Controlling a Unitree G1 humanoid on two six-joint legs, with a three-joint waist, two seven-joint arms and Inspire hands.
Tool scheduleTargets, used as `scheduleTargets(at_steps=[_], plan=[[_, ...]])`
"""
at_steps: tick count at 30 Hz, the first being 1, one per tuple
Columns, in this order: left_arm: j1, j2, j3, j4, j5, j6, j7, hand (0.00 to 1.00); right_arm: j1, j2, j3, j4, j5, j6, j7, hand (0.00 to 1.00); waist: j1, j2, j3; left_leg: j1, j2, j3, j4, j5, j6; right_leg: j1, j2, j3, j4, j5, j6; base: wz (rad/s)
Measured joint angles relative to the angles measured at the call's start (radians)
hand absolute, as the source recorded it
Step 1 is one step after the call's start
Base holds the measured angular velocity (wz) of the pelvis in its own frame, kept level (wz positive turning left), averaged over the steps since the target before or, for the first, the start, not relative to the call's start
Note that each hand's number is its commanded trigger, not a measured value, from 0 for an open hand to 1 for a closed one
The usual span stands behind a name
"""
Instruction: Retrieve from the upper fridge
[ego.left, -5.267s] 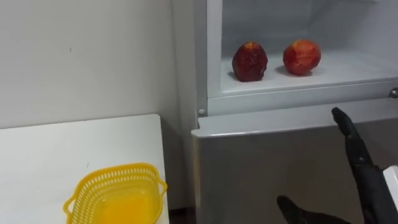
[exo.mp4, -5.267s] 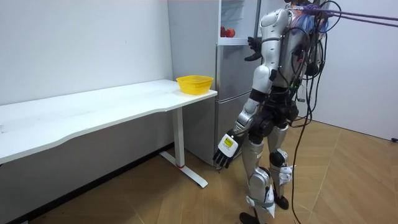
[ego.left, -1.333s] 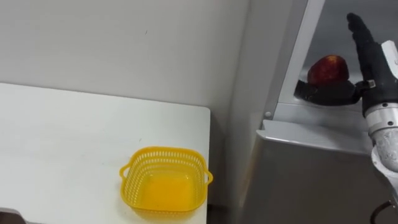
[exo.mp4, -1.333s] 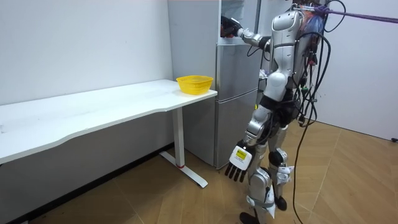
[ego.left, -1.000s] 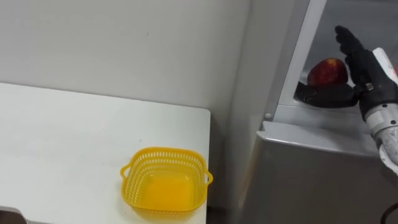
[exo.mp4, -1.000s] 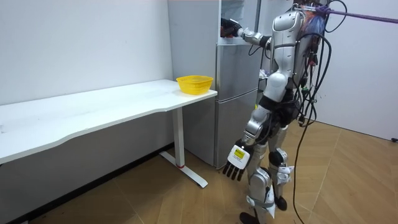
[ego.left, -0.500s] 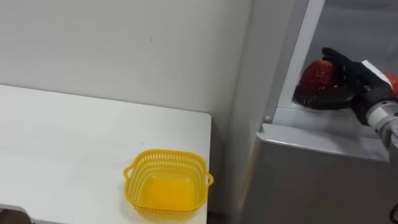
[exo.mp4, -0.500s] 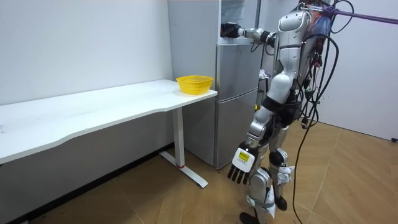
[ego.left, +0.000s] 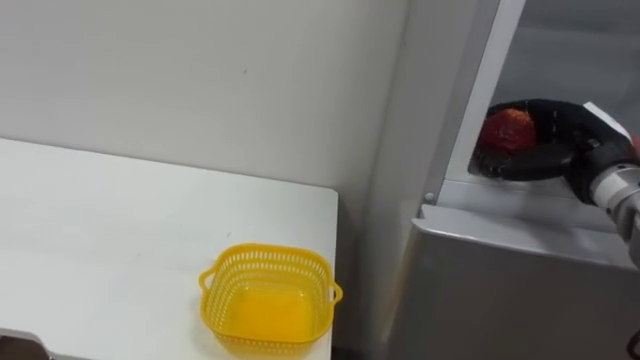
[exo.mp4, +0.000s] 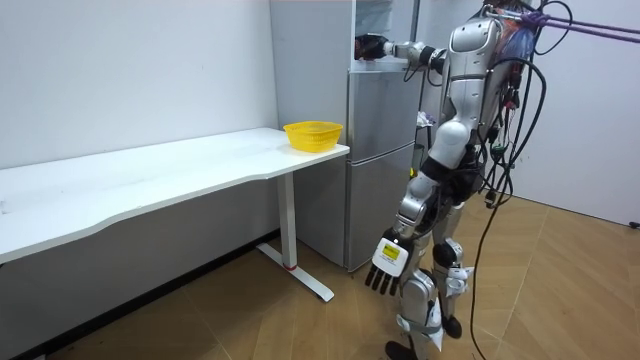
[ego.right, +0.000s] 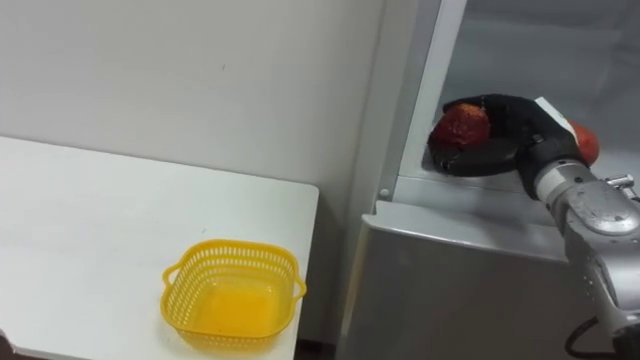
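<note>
Fruit (ego.left: 506, 128) sits at the front left corner of the upper fridge shelf (ego.left: 530, 192), your right robot hand (ego.left: 566, 130) wrapped round it. Your left robot hand (exo.mp4: 386, 262) hangs relaxed at your side.

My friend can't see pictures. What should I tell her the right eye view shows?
The robot's black right hand is curled round a round red fruit in the upper compartment of an open grey fridge. Lower left, an empty yellow plastic basket sits near the corner of a white table.
</note>
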Motion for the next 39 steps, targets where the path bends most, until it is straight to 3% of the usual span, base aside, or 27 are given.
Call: scheduleTargets(at_steps=[13, 19, 23, 28, 30, 34, 37, 39], plan=[[-0.003, 0.001, -0.003, 0.0, -0.003, -0.002, 0.008, 0.0, 0.0, 0.0, 0.0, -0.01, 0.022, -0.01, -0.031, 1.0, -0.002, 0.01, 0.0067, -0.002, 0.0, -0.002, 0.002, 0.0, 0.0, -0.001, 0.0, -0.003, 0.0, 0.0, 0.0, 0.0], [0.009, 0.001, -0.009, 0.0, -0.004, -0.012, 0.011, 0.0, 0.005, 0.003, 0.003, -0.059, 0.012, -0.007, -0.048, 1.0, -0.019, 0.015, 0.0048, 0.003, 0.0, 0.001, -0.005, 0.001, -0.001, -0.004, 0.0, -0.003, -0.001, 0.0, 0.0, -0.01], [0.014, 0.001, -0.007, -0.028, 0.002, -0.027, 0.014, 0.0, 0.066, 0.006, 0.001, -0.15, -0.033, -0.008, -0.112, 1.0, -0.021, 0.017, 0.0037, 0.003, 0.0, 0.004, -0.004, 0.001, -0.001, -0.005, 0.0, -0.002, -0.001, 0.0, 0.0, 0.0], [0.016, 0.001, -0.008, -0.033, -0.026, -0.057, 0.031, 0.0, 0.151, 0.04, 0.001, -0.313, -0.135, -0.008, -0.202, 1.0, -0.02, 0.042, -0.0089, 0.011, 0.0, 0.007, -0.005, 0.001, 0.0, -0.001, 0.0, 0.004, -0.001, 0.0, 0.0, -0.01], [0.023, 0.0, -0.019, -0.019, -0.045, -0.075, 0.047, 0.0, 0.197, 0.069, 0.001, -0.401, -0.16, -0.009, -0.25, 1.0, -0.022, 0.052, -0.0054, 0.016, 0.0, 0.007, -0.005, 0.001, 0.0, 0.001, 0.0, 0.003, -0.002, 0.0, 0.0, -0.02], [0.027, -0.012, -0.036, -0.015, -0.037, -0.076, 0.061, 0.0, 0.241, 0.109, -0.002, -0.498, -0.192, -0.012, -0.311, 1.0, -0.025, 0.069, 0.0045, 0.015, 0.0, 0.019, -0.011, 0.001, 0.0, -0.001, 0.001, 0.016, -0.001, 0.0, 0.0, -0.08], [0.033, -0.019, -0.036, 0.002, -0.023, -0.078, 0.076, 0.0, 0.299, 0.148, -0.004, -0.616, -0.292, -0.03, -0.367, 1.0, -0.025, 0.082, 0.0013, 0.014, 0.002, 0.025, -0.015, 0.002, 0.0, -0.006, 0.003, 0.026, 0.001, 0.0, -0.001, -0.05], [0.037, -0.019, -0.038, 0.012, -0.023, -0.088, 0.077, 0.0, 0.311, 0.16, -0.004, -0.664, -0.341, -0.062, -0.42, 1.0, -0.027, 0.085, -0.0018, 0.015, 0.001, 0.027, -0.023, 0.006, -0.001, -0.012, 0.003, 0.028, 0.003, 0.001, -0.001, -0.04]])
